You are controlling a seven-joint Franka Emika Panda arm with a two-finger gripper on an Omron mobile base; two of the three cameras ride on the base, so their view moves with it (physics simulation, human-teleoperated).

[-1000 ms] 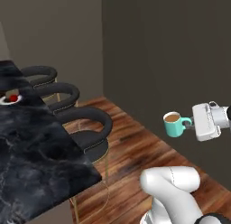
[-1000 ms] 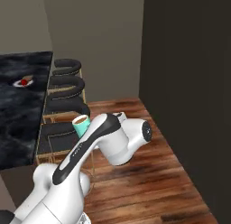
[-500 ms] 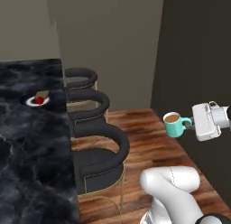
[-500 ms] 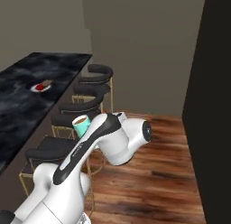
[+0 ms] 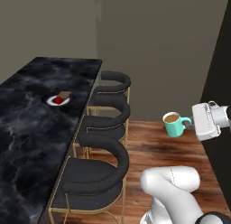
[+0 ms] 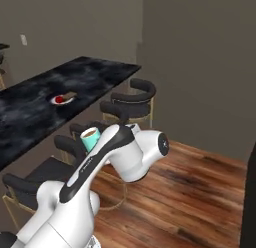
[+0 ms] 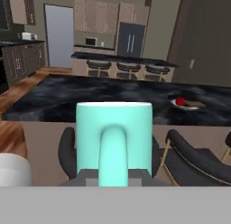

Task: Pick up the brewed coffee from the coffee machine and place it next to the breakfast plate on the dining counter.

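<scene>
Teal mug (image 5: 173, 124) gripped in hand (image 5: 193, 122), handle toward hand

A teal mug (image 5: 173, 125) of brown coffee, a black white-veined marble counter (image 5: 27, 128) bearing a grey plate (image 5: 59, 100) with red and brown food, black gold-legged stools (image 5: 100, 160), a brown wood floor (image 6: 200, 192), and taupe walls (image 5: 153, 47).
</scene>
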